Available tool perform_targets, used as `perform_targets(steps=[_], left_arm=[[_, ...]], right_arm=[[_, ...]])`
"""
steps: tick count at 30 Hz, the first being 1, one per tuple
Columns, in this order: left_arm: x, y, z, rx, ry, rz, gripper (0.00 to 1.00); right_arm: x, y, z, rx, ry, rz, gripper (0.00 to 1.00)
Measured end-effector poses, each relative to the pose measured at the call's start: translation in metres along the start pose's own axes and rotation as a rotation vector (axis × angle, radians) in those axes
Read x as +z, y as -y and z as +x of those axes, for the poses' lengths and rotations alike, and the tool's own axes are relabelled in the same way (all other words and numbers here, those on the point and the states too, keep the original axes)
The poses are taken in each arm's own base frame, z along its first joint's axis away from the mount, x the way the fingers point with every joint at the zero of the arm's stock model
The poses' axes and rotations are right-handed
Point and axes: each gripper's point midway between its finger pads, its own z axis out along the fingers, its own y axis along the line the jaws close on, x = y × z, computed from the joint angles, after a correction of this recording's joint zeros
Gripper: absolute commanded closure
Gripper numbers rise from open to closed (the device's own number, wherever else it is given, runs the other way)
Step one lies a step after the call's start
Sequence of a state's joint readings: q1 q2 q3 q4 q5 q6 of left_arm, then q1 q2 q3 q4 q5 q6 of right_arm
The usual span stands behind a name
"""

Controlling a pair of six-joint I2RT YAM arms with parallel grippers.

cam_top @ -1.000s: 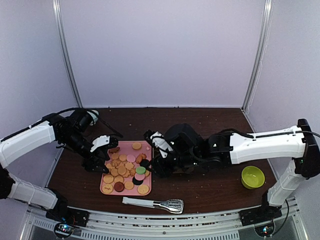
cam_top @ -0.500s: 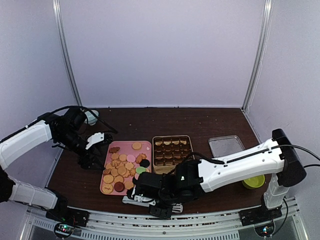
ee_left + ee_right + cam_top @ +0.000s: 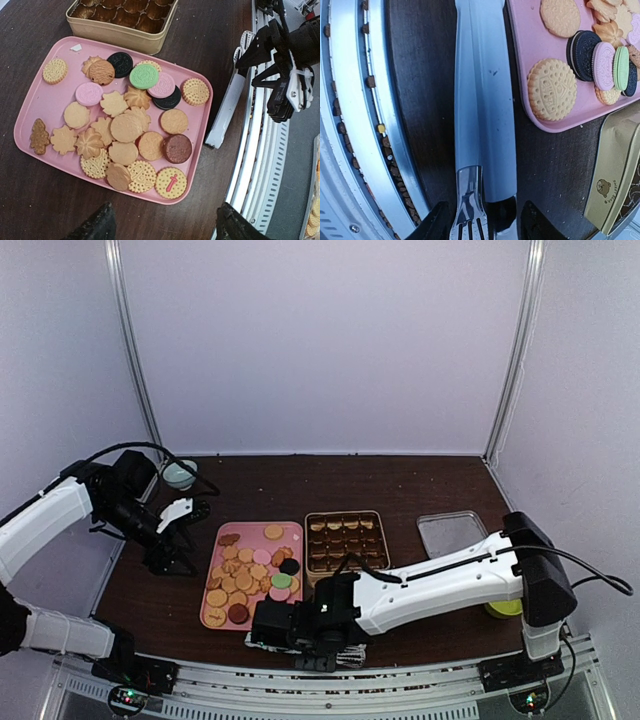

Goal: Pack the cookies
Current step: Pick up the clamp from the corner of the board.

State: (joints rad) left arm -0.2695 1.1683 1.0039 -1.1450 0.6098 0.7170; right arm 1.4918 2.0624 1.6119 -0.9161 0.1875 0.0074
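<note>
The cookies [image 3: 250, 575] lie heaped on a pink tray [image 3: 212, 622]: mostly tan rounds and flower shapes [image 3: 125, 127], a few black, pink and one green. My left gripper [image 3: 176, 542] hovers left of the tray, open, with nothing between its fingertips [image 3: 97, 227]. My right gripper [image 3: 322, 632] is low at the table's front edge. It stands open astride the metal tongs [image 3: 480, 100], one finger on each side with a gap to both. The tray corner with a tan cookie [image 3: 551, 90] lies beside the tongs.
A gold tin [image 3: 345, 540] with dark compartments stands right of the tray. Its lid [image 3: 452, 532] lies further right. A green bowl [image 3: 508, 606] is half hidden behind the right arm. A small cup [image 3: 180, 475] sits at the back left. The metal rail [image 3: 350, 125] runs along the front.
My right arm has swung from above the tray and tin down to the front edge over the tongs, uncovering the tin. My left gripper has drawn back to the left, off the tray.
</note>
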Motion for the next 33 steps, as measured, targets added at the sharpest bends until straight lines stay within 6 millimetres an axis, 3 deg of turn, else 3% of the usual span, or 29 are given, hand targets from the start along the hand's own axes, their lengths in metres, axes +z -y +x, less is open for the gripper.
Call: perform_targets(steps=[9,19,29,33], left_arm=[[-0.008,0.01,-0.001,0.001,0.018,0.012,0.3],[-0.012,0.012,-0.005,0.001,0.026,0.018,0.3],[-0.016,0.016,-0.013,0.015,0.063,0.027,0.29],[-0.026,0.024,-0.025,0.042,0.122,0.02,0.2]], right_arm=[[0.012,0.003,0.005,-0.117,-0.059,0.149,0.7],[0.009,0.015,0.001,-0.188,-0.059,0.284,0.99],[0.007,0.031,0.008,-0.203,-0.044,0.395,1.0],[-0.022,0.053,0.005,-0.099,0.048,0.455,1.0]])
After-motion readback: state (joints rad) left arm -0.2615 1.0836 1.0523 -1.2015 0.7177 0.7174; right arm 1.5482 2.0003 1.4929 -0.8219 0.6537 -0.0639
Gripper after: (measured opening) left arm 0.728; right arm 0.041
